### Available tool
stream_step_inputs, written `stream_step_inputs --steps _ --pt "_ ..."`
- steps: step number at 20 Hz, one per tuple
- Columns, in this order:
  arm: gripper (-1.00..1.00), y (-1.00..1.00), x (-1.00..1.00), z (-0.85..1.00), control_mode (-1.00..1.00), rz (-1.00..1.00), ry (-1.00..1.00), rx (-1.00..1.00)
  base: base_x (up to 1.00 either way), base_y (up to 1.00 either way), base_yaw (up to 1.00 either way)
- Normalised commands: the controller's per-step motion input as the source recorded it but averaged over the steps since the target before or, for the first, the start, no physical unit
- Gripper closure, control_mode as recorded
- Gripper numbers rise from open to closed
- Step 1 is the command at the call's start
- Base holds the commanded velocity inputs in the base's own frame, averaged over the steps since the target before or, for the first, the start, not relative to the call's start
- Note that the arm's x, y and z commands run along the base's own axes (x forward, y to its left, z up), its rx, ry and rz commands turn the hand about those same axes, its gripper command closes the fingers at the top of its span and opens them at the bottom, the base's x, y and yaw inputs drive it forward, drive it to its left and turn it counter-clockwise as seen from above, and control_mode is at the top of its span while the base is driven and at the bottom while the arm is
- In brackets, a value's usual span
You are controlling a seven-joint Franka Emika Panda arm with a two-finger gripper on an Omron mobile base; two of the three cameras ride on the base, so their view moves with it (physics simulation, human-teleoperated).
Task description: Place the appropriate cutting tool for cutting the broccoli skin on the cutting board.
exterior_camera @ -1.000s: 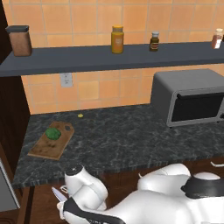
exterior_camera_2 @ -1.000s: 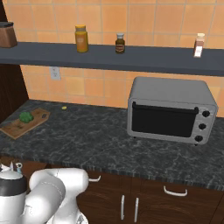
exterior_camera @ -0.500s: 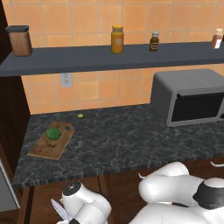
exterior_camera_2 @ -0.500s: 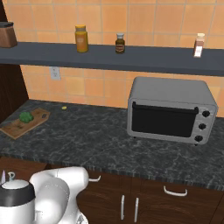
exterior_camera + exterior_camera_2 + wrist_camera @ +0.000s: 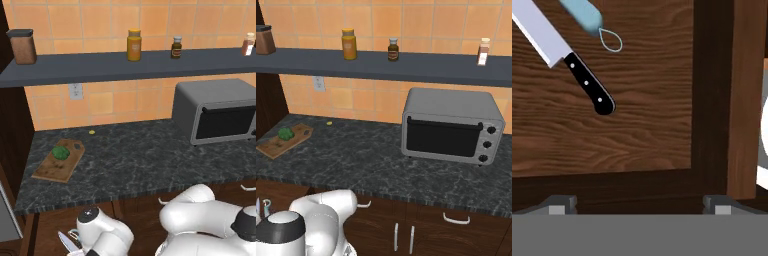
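Kitchen knife, long silver blade and black riveted handle, lies flat on the brown wood-grain floor of an open drawer in my hand view, blade running off the upper left, handle end pointing toward the middle. From my remote station I see the largest things first: the dark speckled stone counter, the long dark wall shelf above it carrying jars and bottles, and the grey toaster oven at the counter's right. At the counter's left end sits the flat rectangular brown wooden cutting board, with the small bright green broccoli resting on its far half. Back in the drawer, the small light-blue-handled peeler lies just beside the knife, above it in my hand view, apart from the blade. My gripper hangs over the drawer's front edge with its two dark fingertips spread wide, holding nothing, well short of the knife's handle.
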Motion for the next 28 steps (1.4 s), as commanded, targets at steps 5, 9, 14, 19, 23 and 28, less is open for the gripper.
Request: stream_step_inputs --steps 5,9,14,19,23,28 --pt "-1.0 0.0 0.55 0.0 -1.0 0.0 0.0 0.0 0.0 0.0 0.0" --pt "-1.0 0.01 0.3 -0.01 -1.0 0.0 0.0 -0.02 0.0 0.0 0.0" --pt "-1.0 0.25 0.11 -0.07 -1.0 0.0 0.02 -0.02 0.0 0.0 0.0" --pt "-1.0 0.23 0.05 -0.16 -1.0 0.0 0.03 -0.02 0.0 0.0 0.0" --pt "-1.0 0.02 0.03 -0.2 -1.0 0.0 0.03 -0.02 0.0 0.0 0.0" --pt "-1.0 0.0 0.07 -0.21 -1.0 0.0 0.05 -0.02 0.0 0.0 0.0"
